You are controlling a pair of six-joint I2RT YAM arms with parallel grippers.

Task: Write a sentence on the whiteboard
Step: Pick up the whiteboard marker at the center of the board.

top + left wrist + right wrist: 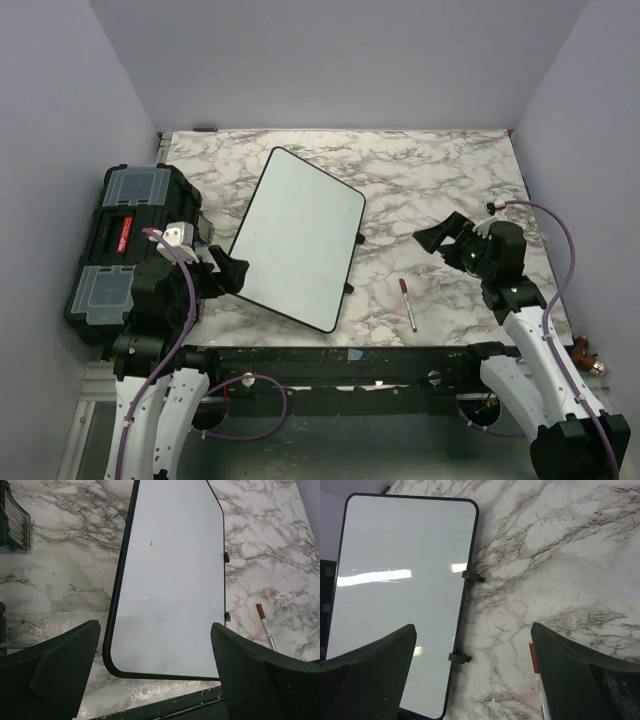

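- The whiteboard (298,235) lies flat on the marble table (440,175), turned at an angle, between the two arms and nearer the left one. Its face is bare, so the sentence is not begun.
- The step in hand, as I judge it, is fetching the marker (408,304). It lies on the table to the right of the board's near corner, apart from it and on the right arm's side.
- The right claw (438,240) hovers beyond the marker, jaws wide and empty. The left claw (232,272) hangs at the board's near left edge, also wide and empty.
- To pick it up well, bring the right claw down with the jaws across the barrel, not along it, and close squarely at mid-length. A thin round stick is likely to roll on smooth stone.
- The left claw could steady the board by its frame, since it may slide under writing pressure.
- The board is glossy and mirrors the lamps, with a thin black frame, rounded corners and small black feet (472,575).
- The marker has a pale barrel and a reddish end pointing away from the arms; I cannot tell whether that end is a cap.
- A black toolbox (130,235) with clear lid pockets sits at the left.
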